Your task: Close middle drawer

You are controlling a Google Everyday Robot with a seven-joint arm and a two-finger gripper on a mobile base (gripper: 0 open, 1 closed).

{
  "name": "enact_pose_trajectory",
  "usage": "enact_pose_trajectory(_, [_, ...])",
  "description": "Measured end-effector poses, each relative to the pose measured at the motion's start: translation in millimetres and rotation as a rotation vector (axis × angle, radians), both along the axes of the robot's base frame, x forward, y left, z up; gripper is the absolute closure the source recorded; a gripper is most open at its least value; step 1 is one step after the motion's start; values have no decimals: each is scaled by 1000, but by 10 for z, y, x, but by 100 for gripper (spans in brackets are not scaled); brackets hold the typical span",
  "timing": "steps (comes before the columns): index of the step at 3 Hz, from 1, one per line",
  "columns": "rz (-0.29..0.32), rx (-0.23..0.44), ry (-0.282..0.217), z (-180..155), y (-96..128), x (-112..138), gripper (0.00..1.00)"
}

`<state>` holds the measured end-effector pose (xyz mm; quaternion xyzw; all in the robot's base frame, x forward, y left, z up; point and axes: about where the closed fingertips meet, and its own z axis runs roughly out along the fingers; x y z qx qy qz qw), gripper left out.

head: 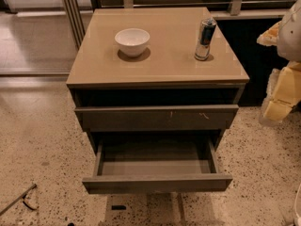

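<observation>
Middle drawer (157,182) open — tool (277,74) far right, apart.

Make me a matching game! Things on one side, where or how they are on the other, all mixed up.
1 bowl
2 can
3 middle drawer
4 gripper

A pulled far out
B right edge, beside the cabinet
C white, left on the cabinet top
D upright, right on the cabinet top

Pairs: 1-C, 2-D, 3-A, 4-B

High frontal view, claw (282,65) at right
</observation>
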<state>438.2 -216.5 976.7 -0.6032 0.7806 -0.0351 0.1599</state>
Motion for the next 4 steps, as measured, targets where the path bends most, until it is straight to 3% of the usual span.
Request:
enact_pose_trajectory(1, [0,0,0,0,0,0,0])
enact_pose_trajectory(2, [-1,8,-6,-86,0,-18,18])
enact_pose_trajectory(3, [-8,51,-9,-406,56,-129,42])
enact_pose_trajectory(4, [-7,92,4,-1029,110,-236,65])
